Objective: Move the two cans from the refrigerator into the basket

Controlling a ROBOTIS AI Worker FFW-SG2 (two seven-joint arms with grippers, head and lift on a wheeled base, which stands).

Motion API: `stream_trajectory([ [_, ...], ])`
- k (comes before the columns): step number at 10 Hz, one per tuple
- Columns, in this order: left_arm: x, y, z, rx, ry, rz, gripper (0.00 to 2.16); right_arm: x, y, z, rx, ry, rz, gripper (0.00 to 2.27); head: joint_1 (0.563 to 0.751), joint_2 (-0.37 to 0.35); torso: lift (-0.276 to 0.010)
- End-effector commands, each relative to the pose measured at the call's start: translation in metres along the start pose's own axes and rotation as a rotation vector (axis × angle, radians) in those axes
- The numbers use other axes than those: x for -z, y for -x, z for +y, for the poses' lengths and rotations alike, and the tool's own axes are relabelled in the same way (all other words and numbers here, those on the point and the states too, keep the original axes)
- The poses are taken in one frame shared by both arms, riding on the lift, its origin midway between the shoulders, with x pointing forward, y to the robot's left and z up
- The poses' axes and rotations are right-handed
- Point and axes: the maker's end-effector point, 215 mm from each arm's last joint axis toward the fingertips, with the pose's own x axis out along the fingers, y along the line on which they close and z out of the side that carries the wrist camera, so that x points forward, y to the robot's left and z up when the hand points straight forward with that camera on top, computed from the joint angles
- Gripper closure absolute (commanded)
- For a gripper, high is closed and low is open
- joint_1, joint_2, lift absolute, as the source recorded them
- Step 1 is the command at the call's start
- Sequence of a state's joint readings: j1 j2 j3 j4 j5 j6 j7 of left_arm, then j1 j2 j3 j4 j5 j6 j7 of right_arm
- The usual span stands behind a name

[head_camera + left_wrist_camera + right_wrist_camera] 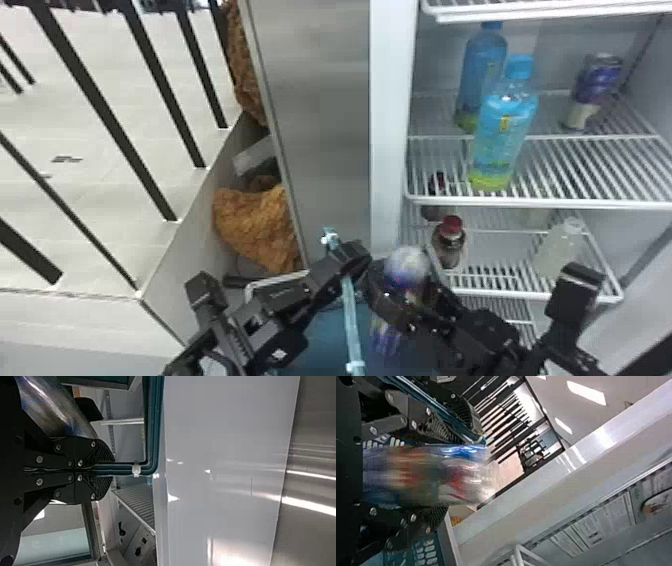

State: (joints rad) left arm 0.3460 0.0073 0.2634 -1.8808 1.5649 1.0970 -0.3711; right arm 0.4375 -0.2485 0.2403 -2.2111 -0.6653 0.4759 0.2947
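Observation:
In the head view, my left gripper [350, 257] is clamped on the teal basket's [320, 345] handle. In the left wrist view, its fingers [104, 455] pinch that handle [152, 427], and a silver-blue can [57, 405] shows beside them. My right gripper [407, 295] is over the basket, with a blurred can [407, 265] between its parted fingers. The right wrist view shows this can [427, 477] blurred lengthwise between the sharp fingers of the right gripper [449, 475]; the basket [425, 550] lies alongside. A purple-blue can [597, 82] stands at the back right of the upper refrigerator shelf.
Two blue-capped bottles [502, 130] stand on the same shelf [575, 165]. Below are a red-capped bottle [450, 245] and a pale bottle [557, 250]. The refrigerator's frame [390, 125] rises just beyond the grippers. A brown crumpled object [257, 225] lies left of the metal panel.

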Motion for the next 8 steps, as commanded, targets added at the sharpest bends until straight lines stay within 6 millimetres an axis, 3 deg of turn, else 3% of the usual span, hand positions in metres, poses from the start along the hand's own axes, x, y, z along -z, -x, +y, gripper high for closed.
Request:
stream_trajectory([
  [1, 0.0, 0.0, 0.0, 0.001, 0.0, 0.0, 1.2, -0.003, 0.001, -0.004, 0.008, 0.002, -0.005, 0.13, 0.695, 0.125, -0.035],
  [3, -0.001, 0.0, -0.001, 0.002, 0.0, -0.002, 1.2, -0.026, 0.009, -0.02, 0.048, 0.032, -0.066, 0.11, 0.695, 0.114, -0.035],
  [5, -0.001, 0.0, 0.0, 0.003, 0.003, -0.003, 1.2, -0.075, 0.035, -0.06, 0.152, 0.106, -0.19, 0.12, 0.695, 0.085, -0.035],
  [8, 0.0, 0.001, -0.001, 0.002, 0.002, -0.003, 1.2, -0.143, 0.087, -0.1, 0.297, 0.24, -0.324, 0.12, 0.695, -0.063, -0.035],
])
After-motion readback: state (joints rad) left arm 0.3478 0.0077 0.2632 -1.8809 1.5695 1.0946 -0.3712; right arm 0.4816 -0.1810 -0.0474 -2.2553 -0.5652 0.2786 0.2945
